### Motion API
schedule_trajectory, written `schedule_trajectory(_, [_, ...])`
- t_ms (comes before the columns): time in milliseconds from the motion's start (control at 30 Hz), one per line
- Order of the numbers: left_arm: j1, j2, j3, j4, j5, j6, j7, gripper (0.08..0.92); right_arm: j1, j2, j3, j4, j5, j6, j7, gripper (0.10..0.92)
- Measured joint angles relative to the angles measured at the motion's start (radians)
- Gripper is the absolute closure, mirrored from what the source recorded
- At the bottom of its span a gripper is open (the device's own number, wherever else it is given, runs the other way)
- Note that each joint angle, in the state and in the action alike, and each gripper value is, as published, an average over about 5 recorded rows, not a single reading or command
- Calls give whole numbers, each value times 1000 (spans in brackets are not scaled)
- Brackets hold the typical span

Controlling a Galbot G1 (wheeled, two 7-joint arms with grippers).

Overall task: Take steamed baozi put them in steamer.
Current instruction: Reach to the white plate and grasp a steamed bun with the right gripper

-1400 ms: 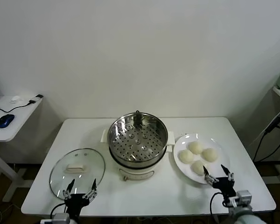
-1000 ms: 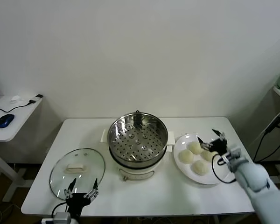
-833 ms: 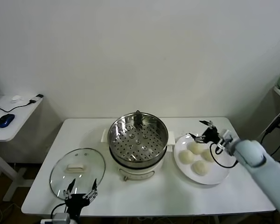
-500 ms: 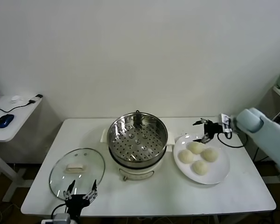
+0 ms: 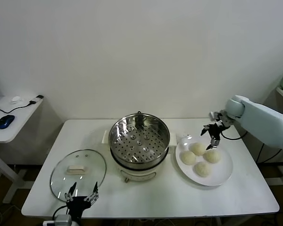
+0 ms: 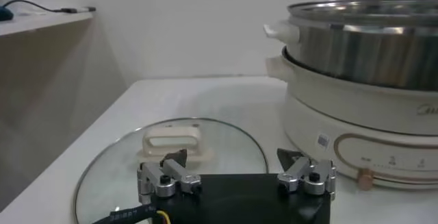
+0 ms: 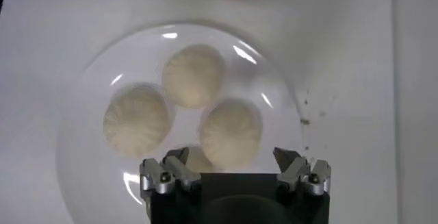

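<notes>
Head view: right gripper [image 5: 212,136] hangs with jaws spread, holding nothing, above the four baozi [image 5: 199,159] on the white plate [image 5: 224,173].
Steamer [image 5: 139,139]: empty, just beside the plate.
Left gripper [image 5: 81,192]: parked, spread, near the glass lid [image 5: 78,173].
Advice: descend centred over one bun, close softly.

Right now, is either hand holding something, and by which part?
Nothing is held. The right hand hangs open above the round cream-white buns on the flat white plate; the left hand waits open near the table's front edge.

I see a lab-like test room: bare white wall [image 5: 141,52], white table [image 5: 151,197], side desk with mouse [image 5: 5,121] at nine o'clock.
</notes>
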Motion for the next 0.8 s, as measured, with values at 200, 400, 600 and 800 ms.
schedule_trajectory(200, [3, 1, 0, 9, 0, -5, -1, 177, -28, 61, -17, -59, 4, -27, 23, 203])
schedule_trajectory(400, [10, 3, 2, 15, 0, -12, -3, 177, -57, 100, -24, -93, -1, -58, 49, 203])
schedule_trajectory(600, [17, 3, 7, 8, 2, -11, -3, 177, -69, 119, -26, -110, -17, -82, 72, 240])
schedule_trajectory(800, [21, 1, 9, -1, 6, -9, -3, 177, -61, 116, -32, -100, -21, -100, 82, 340])
